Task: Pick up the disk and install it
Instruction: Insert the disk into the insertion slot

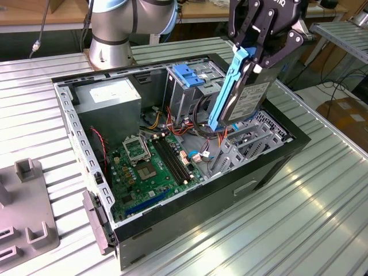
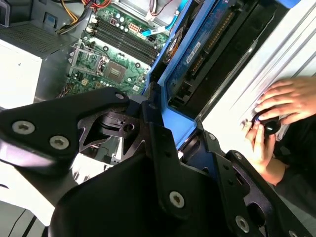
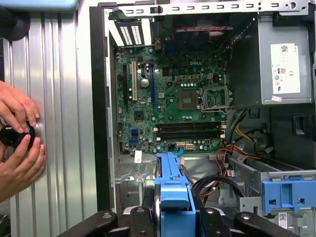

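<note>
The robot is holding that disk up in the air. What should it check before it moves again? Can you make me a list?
1. Grip: ok. The end effector is shut on the disk, at its blue carrier.
2. Case open: ok. The computer case has its side off.
3. Disk seated: not ok. It hangs tilted above the case.
4. Path free of cables: cannot tell. Black cables lie inside, close to the disk.
5. Hands clear: ok. A person's hands rest on the table, outside the case.
</note>
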Action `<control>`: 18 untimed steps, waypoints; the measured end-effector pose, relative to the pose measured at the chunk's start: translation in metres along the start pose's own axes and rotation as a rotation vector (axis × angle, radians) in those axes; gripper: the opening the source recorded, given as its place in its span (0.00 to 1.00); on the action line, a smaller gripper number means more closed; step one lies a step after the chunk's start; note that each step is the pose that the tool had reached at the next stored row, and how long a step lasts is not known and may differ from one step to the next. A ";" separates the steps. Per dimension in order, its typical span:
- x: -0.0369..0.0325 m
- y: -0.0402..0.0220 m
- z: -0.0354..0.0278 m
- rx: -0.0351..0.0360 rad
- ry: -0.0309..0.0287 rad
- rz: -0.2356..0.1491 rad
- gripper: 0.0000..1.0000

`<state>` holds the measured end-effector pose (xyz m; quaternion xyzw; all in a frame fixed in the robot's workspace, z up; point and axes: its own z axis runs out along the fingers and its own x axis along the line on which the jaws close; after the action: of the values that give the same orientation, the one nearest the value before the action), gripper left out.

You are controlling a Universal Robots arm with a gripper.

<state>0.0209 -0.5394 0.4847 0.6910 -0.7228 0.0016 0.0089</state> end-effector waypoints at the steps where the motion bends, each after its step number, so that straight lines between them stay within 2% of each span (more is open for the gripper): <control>1: 0.0005 -0.0029 0.0003 0.0000 0.0002 0.000 0.37; 5: 0.0035 -0.0204 0.0045 0.0000 0.0004 0.000 0.37; 6: 0.0041 -0.0227 0.0058 0.0000 0.0007 0.000 0.37; 9: 0.0067 -0.0321 0.0140 0.0002 0.0011 0.000 0.37; 13: 0.0084 -0.0376 0.0196 0.0016 0.0011 0.000 0.37; 18: 0.0084 -0.0387 0.0201 0.0018 0.0011 0.000 0.37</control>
<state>0.0590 -0.5498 0.4644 0.6910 -0.7228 0.0026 0.0087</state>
